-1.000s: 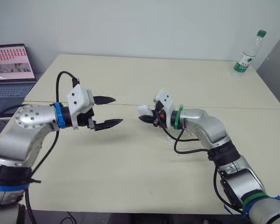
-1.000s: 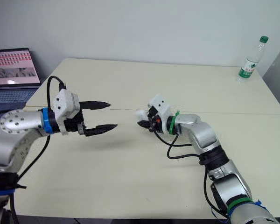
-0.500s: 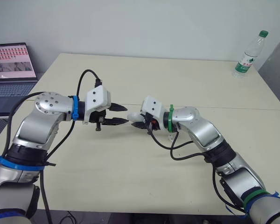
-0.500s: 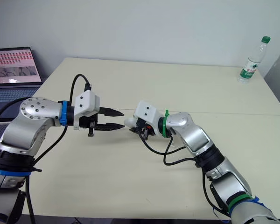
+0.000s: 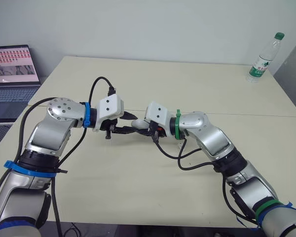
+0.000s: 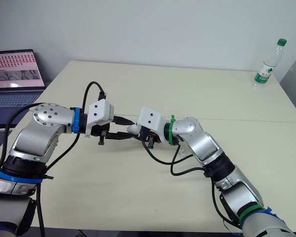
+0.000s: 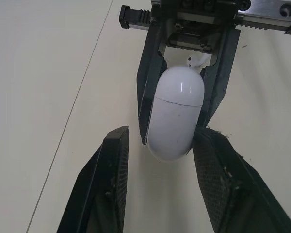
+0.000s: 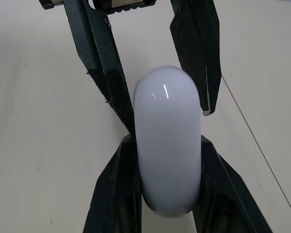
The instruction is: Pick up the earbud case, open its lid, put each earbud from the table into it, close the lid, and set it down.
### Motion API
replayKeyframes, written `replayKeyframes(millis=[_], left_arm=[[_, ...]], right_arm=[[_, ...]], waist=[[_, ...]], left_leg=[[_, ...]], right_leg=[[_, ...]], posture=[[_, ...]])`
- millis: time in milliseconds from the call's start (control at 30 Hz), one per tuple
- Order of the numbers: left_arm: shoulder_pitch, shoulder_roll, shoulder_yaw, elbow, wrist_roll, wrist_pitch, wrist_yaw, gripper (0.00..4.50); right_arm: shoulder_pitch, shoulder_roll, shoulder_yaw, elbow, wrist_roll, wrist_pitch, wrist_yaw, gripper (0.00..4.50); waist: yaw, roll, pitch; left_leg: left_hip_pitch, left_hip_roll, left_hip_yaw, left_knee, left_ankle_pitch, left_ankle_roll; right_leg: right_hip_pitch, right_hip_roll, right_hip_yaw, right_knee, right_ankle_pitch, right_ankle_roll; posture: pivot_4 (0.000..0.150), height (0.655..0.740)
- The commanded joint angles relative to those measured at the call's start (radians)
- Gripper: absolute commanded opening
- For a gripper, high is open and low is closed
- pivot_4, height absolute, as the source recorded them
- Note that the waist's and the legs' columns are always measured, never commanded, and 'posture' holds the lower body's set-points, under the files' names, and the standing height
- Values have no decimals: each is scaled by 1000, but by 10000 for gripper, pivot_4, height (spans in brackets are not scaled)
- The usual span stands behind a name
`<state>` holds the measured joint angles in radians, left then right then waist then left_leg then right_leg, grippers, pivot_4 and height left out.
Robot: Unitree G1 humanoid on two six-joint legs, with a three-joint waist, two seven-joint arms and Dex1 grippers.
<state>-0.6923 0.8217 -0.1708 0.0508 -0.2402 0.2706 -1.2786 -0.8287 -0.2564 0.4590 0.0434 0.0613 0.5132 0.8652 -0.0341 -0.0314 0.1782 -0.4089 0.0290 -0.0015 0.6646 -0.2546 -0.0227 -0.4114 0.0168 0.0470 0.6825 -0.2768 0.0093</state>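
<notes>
Cream-colored table (image 5: 138,192) stands by a white wall. An open laptop (image 5: 12,66) sits off its left side, and a water bottle (image 5: 262,58) stands at the far right corner. Both arms meet above the middle of the table.

The right end effector (image 8: 167,148) holds the earbud case (image 7: 175,114), with a black finger pressed on each side of it. The case is white, smooth and round at both ends. Its lid is down, and a thin line runs across it where the lid meets the body. It is up in the air, not on the table.

The left end effector (image 7: 164,136) is partly open, and its two fingers (image 7: 106,184) reach around the free end of the case. One finger is just beside the case and the other is apart from it.

A small white earbud (image 7: 196,59) shows past the case.
</notes>
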Motion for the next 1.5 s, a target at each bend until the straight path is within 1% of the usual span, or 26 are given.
replayKeyframes(millis=[33,67,133,167,367,433,467,567,700,800,1000,1133,1267,1500], left_arm=[[-11,-11,11,-19,-10,-15,-18,16527],[-10,-11,12,-22,-16,-11,-27,14740],[-8,-12,14,-25,-20,-9,-40,8407],[-8,-13,15,-25,-21,-8,-46,7623],[1,-15,16,-20,-18,-12,-65,7623],[5,-18,27,-14,-19,-4,-52,7623],[6,-18,35,-9,-23,2,-49,7623],[7,-19,66,11,-45,39,-38,7623],[36,-24,125,3,-105,135,8,7623],[88,-44,187,-48,-171,225,64,7623],[168,-73,240,-159,-236,292,147,7623],[192,-104,244,-222,-276,333,197,7623],[203,-109,242,-255,-293,351,219,7623],[235,-100,238,-283,-297,351,228,7623]], right_arm=[[-23,28,-3,-58,6,-23,5,8548],[-22,28,-3,-58,4,-24,6,8548],[-20,26,2,-57,-4,-32,10,8548],[-19,25,3,-56,-7,-35,13,8548],[-19,20,7,-51,-27,-60,30,8548],[-17,22,-6,-56,-18,-60,38,16063],[-15,19,-17,-62,-11,-57,41,18432],[0,-3,-64,-96,24,-35,51,29225],[47,-58,-145,-188,103,63,61,44437],[82,-89,-198,-258,132,107,29,44837],[101,-98,-226,-324,130,142,-45,44837],[81,-64,-210,-303,117,136,-96,44837],[56,-39,-211,-253,90,117,-149,44837],[14,-14,-280,-212,142,174,-178,44837]], waist=[[0,0,0],[0,0,0],[0,0,0],[0,0,0],[0,0,0],[0,0,0],[0,0,0],[0,0,0],[2,0,0],[2,0,0],[2,0,0],[2,0,0],[2,0,0],[2,0,0]], left_leg=[[0,0,0,0,0,0],[0,0,0,0,0,0],[0,0,0,0,0,0],[0,0,0,0,0,0],[0,0,0,0,0,0],[0,0,0,0,0,0],[0,0,0,0,0,0],[0,0,0,0,0,0],[0,0,-1,1,0,0],[0,0,-1,1,0,0],[0,0,-3,1,0,0],[0,0,-2,2,0,0],[0,0,-2,2,0,0],[0,0,-2,2,0,0]], right_leg=[[0,0,0,0,0,0],[0,0,0,0,0,0],[0,0,0,0,0,0],[0,0,0,0,0,0],[0,0,0,0,0,0],[0,0,0,0,0,0],[0,0,0,0,0,0],[0,0,0,0,0,0],[1,0,-1,0,0,0],[1,-1,-1,0,0,0],[0,-1,-1,2,0,0],[1,-1,-1,3,0,0],[1,-1,-1,3,0,0],[0,-1,-1,4,0,0]], posture=[[1500,7400],[1500,7400],[1500,7400],[1500,7400],[1500,7400],[1500,7400],[1500,7400],[1500,7400],[1500,7400],[1500,7400],[1500,7400],[1500,7400],[1500,7400],[1500,7400]])
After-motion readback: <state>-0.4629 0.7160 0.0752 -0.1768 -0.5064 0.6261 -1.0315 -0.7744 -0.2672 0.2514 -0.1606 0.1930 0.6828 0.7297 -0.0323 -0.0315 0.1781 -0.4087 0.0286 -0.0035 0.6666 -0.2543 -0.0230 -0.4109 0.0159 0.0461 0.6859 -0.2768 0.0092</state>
